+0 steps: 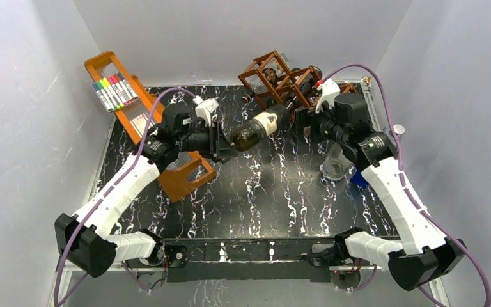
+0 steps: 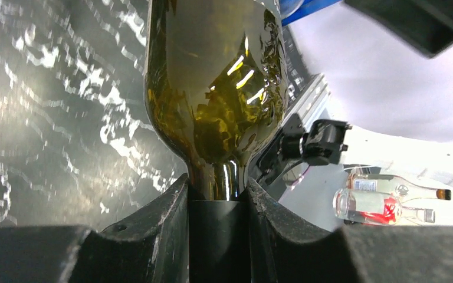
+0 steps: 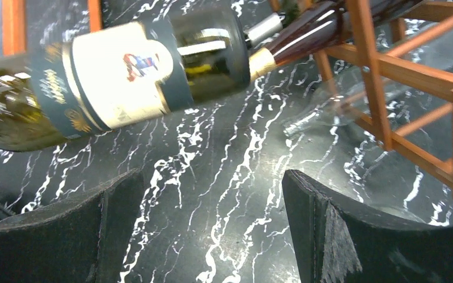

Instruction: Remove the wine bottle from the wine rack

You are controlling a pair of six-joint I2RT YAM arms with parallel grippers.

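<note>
My left pincer (image 2: pixel 217 188) is pinching the bottle (image 1: pixel 260 126) by its neck. The dark capsule sits pressed between both fingers (image 2: pixel 165 218), and the green shoulder swells just beyond them. The bottle lies nearly level above the bench (image 1: pixel 262 204), between the middle and the far edge. Its neck points toward my left pincer and its base toward the rack (image 1: pixel 275 75), which stands at the far edge, right of centre. The base is just beside the rack's near left side, close to the foil-capped neck of a second bottle (image 3: pixel 312 32) lodged in a cell; I cannot tell whether they touch. My right pincer (image 3: pixel 211 186) is spread wide and holds nothing. It hovers just beside the bottle's base end, with bare bench showing between its fingers.
</note>
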